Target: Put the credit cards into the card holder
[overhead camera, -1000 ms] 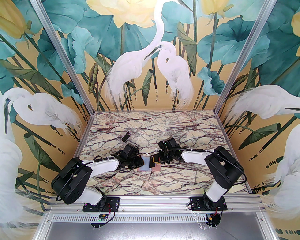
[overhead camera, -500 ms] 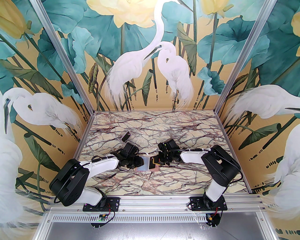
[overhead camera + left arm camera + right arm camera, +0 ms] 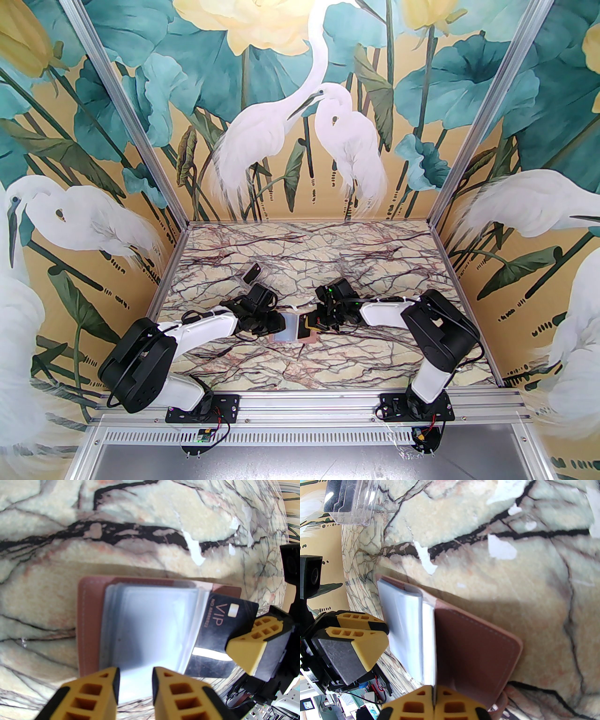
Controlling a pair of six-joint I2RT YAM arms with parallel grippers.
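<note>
The pink-brown card holder [image 3: 310,338] lies open on the marble table between both arms, its clear sleeves [image 3: 150,625] fanned up. My right gripper [image 3: 310,324] is shut on a black card [image 3: 218,630] with gold "VIP" lettering. The card's leading edge lies under the lip of the sleeves. In the right wrist view the right gripper [image 3: 434,691] stands over the holder's brown cover [image 3: 473,648]. My left gripper [image 3: 136,672] is open at the near edge of the sleeve stack, and its fingers [image 3: 363,641] show at the sleeves' left side.
A small clear plastic box [image 3: 253,273] holding more dark cards [image 3: 337,494] stands further back on the left. Patterned walls close in the table on three sides. The two wrists sit very close together over the holder.
Both grippers have sunk slightly toward the table. The holder with the left gripper has shifted a little to the left, and the black card has followed it.
</note>
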